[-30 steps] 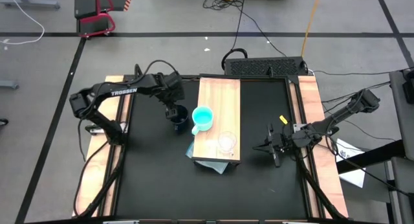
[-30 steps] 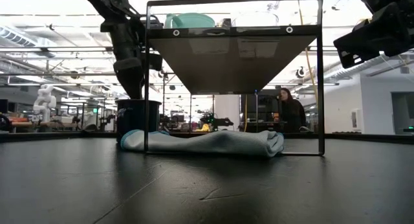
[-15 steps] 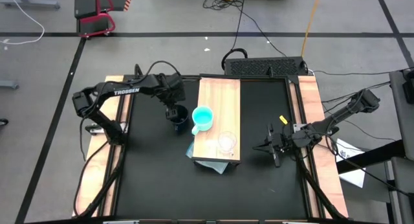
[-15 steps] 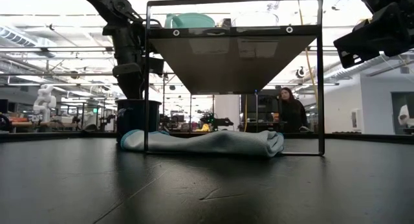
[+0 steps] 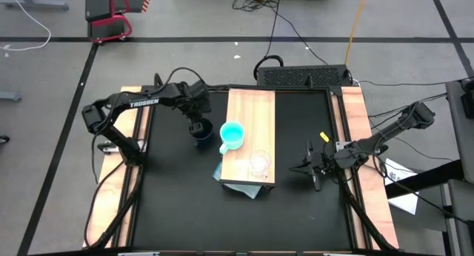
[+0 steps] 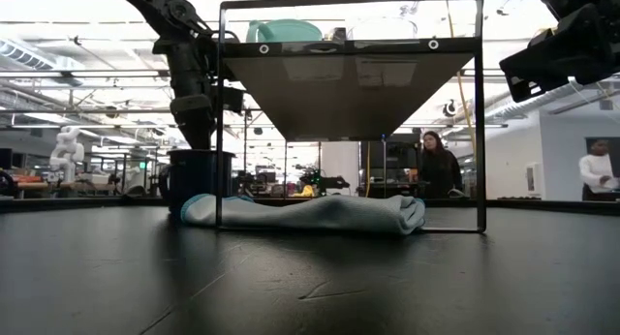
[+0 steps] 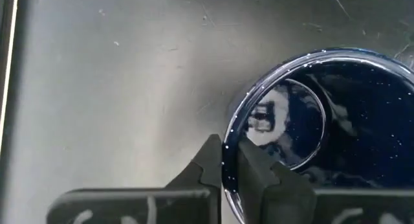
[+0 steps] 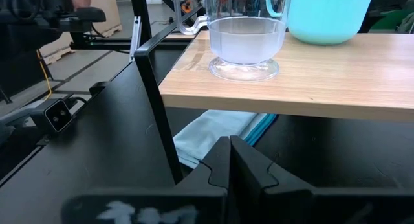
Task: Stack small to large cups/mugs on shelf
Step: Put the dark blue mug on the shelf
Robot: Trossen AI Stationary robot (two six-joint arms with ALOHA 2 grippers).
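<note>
The left gripper (image 5: pixel 197 128) is down over the dark navy mug (image 6: pixel 201 181), which stands on the black desk (image 5: pixel 178 204) just beside the shelf's left edge. From the left wrist view the two jaws straddle the rim (image 7: pixel 228 160), one outside the wall and one inside the bowl, pinched close on it, so I'd call that a grip on the navy mug. Low down, the mug's base looks to sit on the desk or barely off it; hard to say which.

Up on the shelf (image 5: pixel 249 108), the turquoise mug (image 5: pixel 232 135) sits near the middle of the plank and the clear glass mug (image 5: pixel 258 163) closer to the near end. Under the near end a pale blue cloth (image 6: pixel 310 213) lies bunched.

The key relation: the shelf top is above and to the right of the navy mug, so the move I expect is up, then across. The left arm is plainly the nearer one.

The right gripper (image 5: pixel 314 168) hovers off the shelf's right side, jaws pressed together and empty, pointing toward the glass mug.
</note>
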